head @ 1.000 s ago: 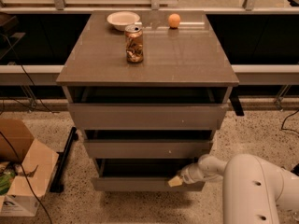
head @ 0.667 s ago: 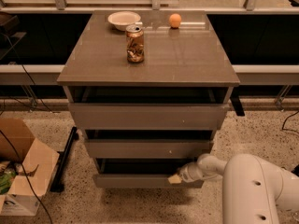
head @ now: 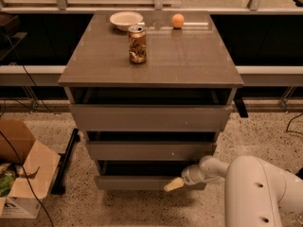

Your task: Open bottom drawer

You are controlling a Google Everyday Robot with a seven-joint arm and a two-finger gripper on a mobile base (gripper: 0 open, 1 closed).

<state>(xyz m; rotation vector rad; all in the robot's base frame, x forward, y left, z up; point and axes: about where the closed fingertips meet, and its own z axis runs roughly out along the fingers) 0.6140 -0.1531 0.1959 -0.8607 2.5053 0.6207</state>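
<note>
The bottom drawer [head: 135, 182] is the lowest, narrowest grey-beige front of the cabinet [head: 151, 70]. It stands pulled out a little, with a dark gap above it. My gripper [head: 174, 184] is at the drawer front's right part, its pale fingertip at the lower part of the front. The white arm [head: 255, 193] reaches in from the lower right.
A can [head: 137, 44], a white bowl [head: 126, 20] and an orange ball [head: 178, 21] stand on the cabinet top. An open cardboard box [head: 21, 174] lies on the floor at the left, with cables and a black bar [head: 66, 162] beside it.
The bottom drawer front is about where it was. The arm has barely shifted.
</note>
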